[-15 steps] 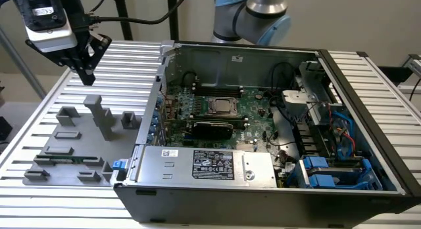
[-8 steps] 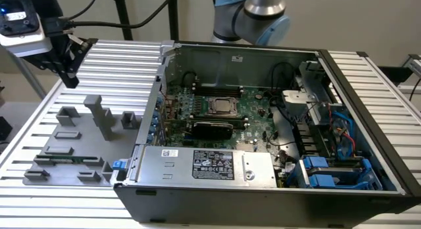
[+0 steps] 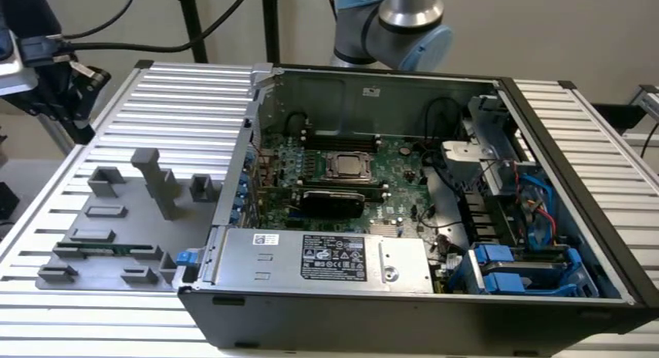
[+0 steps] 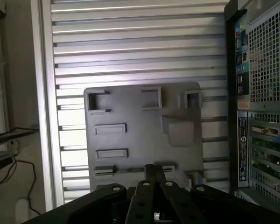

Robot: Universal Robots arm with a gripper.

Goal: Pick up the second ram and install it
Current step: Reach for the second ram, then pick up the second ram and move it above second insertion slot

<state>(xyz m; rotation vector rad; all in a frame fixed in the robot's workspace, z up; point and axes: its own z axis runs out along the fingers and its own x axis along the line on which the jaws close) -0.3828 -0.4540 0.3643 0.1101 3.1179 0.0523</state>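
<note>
The second ram (image 3: 103, 248) is a thin green stick lying in a slot near the front of the grey fixture plate (image 3: 113, 219), at the exterior view's left. My gripper (image 3: 72, 111) hangs high above the table's far left corner, well away from the ram. In the wrist view my gripper (image 4: 154, 175) looks shut, its fingertips (image 4: 150, 173) pressed together with nothing between them, above the fixture plate (image 4: 140, 121). A dark line in the slot beside the fingertips may be the ram; I cannot tell.
An open black computer case (image 3: 576, 173) sits on the slatted aluminium table (image 3: 175, 88), with the green motherboard (image 3: 397, 207) and its memory slots (image 3: 340, 138) inside. A tall grey post (image 3: 160, 180) rises from the fixture. The case's rear panel (image 4: 266, 93) stands beside the fixture.
</note>
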